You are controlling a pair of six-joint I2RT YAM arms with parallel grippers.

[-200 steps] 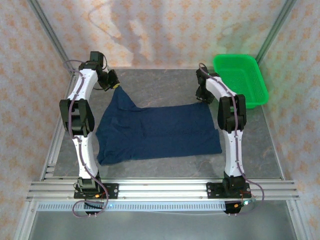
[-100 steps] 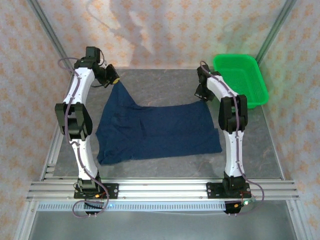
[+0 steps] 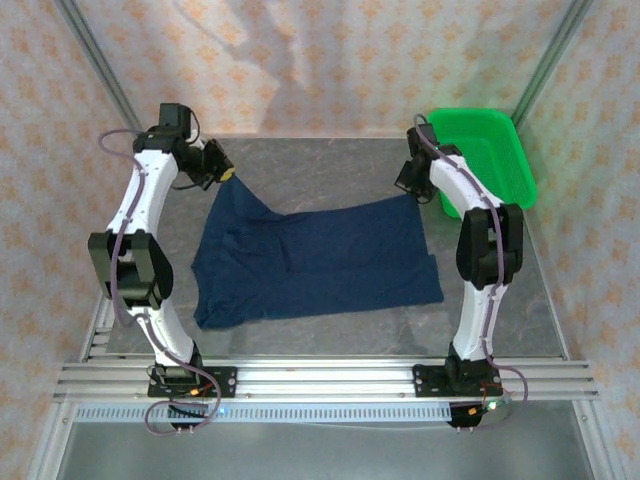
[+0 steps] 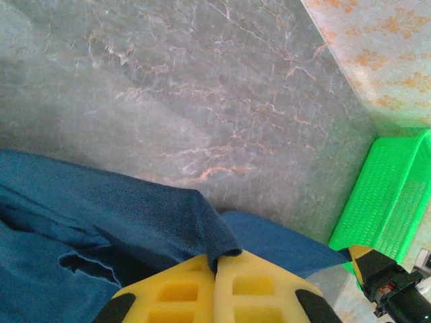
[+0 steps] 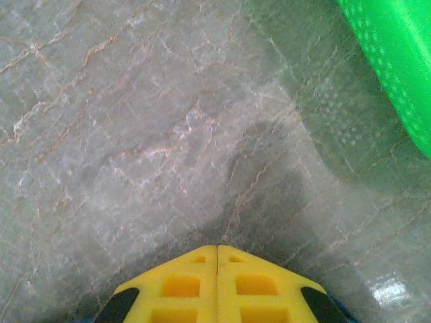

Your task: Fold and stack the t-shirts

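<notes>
At the near edge of the table (image 3: 320,165) lie shiny metal rails (image 3: 320,378), and both arms are bolted to them. The arms are white with black joints. The left arm (image 3: 135,250) leans out to the left, then bends back in at the top. The right arm (image 3: 480,262) stands tall and reaches toward the far side. Between them is the shirt (image 3: 315,262), a soft, dark blue cloth with a few gentle wrinkles. It is wider than it is deep, so its long side runs from left to right across the table. I cannot tell which end is the neck. Its near edge lies flat on the grey, stone-look top, which has thin pink cracks. Its far edge is lifted at both corners. The left claw (image 3: 226,172) is pressed together and pinches the far left corner, pulling it up into a point. In the left wrist view its blocky yellow fingers (image 4: 182,289) meet with the blue knit cloth squeezed between them. The right claw (image 3: 408,188) pinches the far right corner. Its yellow fingers (image 5: 175,286) are shut tight with no gap, and a sliver of blue peeks out at the bottom. Just beside it, at the far right of the table, sits the basket (image 3: 520,165), a bright green plastic box full of little holes. Behind everything stand walls (image 3: 330,60) with pale paper and small orange flowers.
</notes>
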